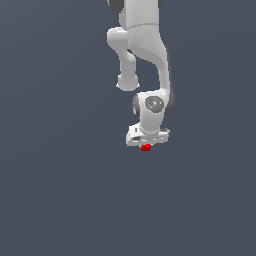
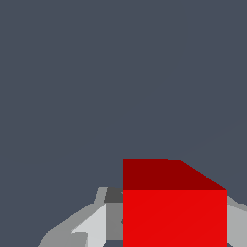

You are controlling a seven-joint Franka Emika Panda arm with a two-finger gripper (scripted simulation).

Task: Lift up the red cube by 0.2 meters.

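Observation:
The red cube (image 1: 146,147) is a tiny bright red block sitting directly under the white hand of the arm in the exterior view, near the middle of the picture. In the wrist view the red cube (image 2: 174,212) looms large between the grey fingers (image 2: 113,219), which press against its two sides. My gripper (image 1: 146,146) is shut on it, and the fingers are mostly hidden behind the hand in the exterior view. Against the uniform background I cannot tell whether the cube touches the floor.
A plain dark grey-blue surface (image 1: 60,190) fills both views. The arm's white links (image 1: 145,45) rise above the hand toward the top of the exterior view.

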